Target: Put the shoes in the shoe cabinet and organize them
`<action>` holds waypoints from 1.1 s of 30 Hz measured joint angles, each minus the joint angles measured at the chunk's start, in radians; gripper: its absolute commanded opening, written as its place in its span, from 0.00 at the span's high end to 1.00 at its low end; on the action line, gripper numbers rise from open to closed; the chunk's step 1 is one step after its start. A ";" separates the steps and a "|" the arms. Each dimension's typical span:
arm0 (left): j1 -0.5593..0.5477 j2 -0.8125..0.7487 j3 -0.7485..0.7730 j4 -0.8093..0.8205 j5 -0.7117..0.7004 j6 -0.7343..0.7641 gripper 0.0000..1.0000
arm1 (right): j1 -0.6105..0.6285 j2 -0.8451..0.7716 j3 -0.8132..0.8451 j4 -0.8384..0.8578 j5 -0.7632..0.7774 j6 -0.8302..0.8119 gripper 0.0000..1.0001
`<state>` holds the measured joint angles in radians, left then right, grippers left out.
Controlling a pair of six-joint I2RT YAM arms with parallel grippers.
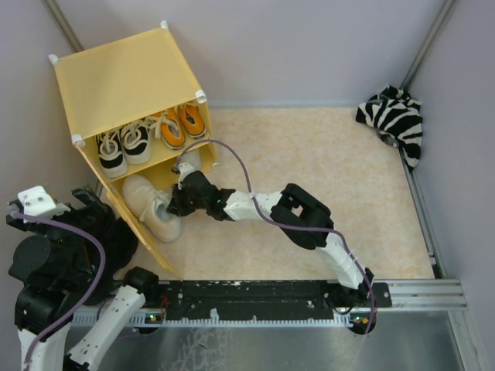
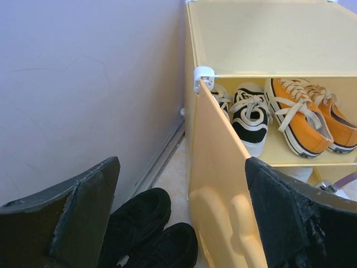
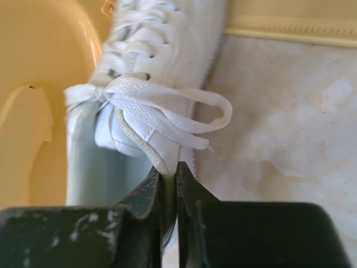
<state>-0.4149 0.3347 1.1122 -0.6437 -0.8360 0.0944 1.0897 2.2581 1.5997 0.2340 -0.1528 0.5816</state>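
- Top view: cabinet (image 1: 124,77) stands at the far left, its door (image 1: 143,224) swung open toward the arms
- Top view: upper shelf holds four shoes, counted as two black-and-white shoes (image 1: 124,145) and two orange shoes (image 1: 179,125)
- Top view: one white shoe (image 1: 147,202) lies at the cabinet mouth, low beside the door, with the right gripper (image 1: 179,202) touching its heel end
- Top view: zebra cloth (image 1: 396,120) lies in the far right corner, well apart from the work
- Top view: left arm is parked at the near left, away from the shoes
- Left wrist view: left gripper (image 2: 178,218) is released, jaws wide apart with nothing between them; the door stands edge-on in the gap
- Left wrist view: two black shoes (image 2: 150,231) lie on the floor between door and wall, outside the cabinet
- Right wrist view: right gripper (image 3: 167,187) is clenched on the heel collar of the white shoe, jaws pinched nearly together on the thin rim
- Step in hand, as judged: grasp of the white shoe for the lower shelf
- Next move, as judged: lift slightly, push in past the door edge, align toe inward
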 measured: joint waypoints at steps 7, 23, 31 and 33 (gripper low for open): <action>0.000 0.001 0.000 0.001 0.000 0.014 0.01 | 0.015 -0.011 0.006 -0.026 0.137 -0.021 1.00; -0.005 0.001 0.000 0.018 0.000 0.064 0.01 | 0.002 0.012 0.174 -0.135 0.370 -0.110 1.00; -0.005 0.002 0.000 0.019 0.000 0.063 0.01 | -0.029 0.220 0.467 -0.159 0.376 -0.106 1.00; -0.005 0.004 0.000 0.019 0.000 0.063 0.01 | -0.042 0.274 0.530 -0.176 0.375 -0.100 0.80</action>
<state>-0.4194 0.3389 1.1122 -0.6247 -0.8364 0.1577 1.0477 2.5317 2.1300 0.0582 0.2222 0.4820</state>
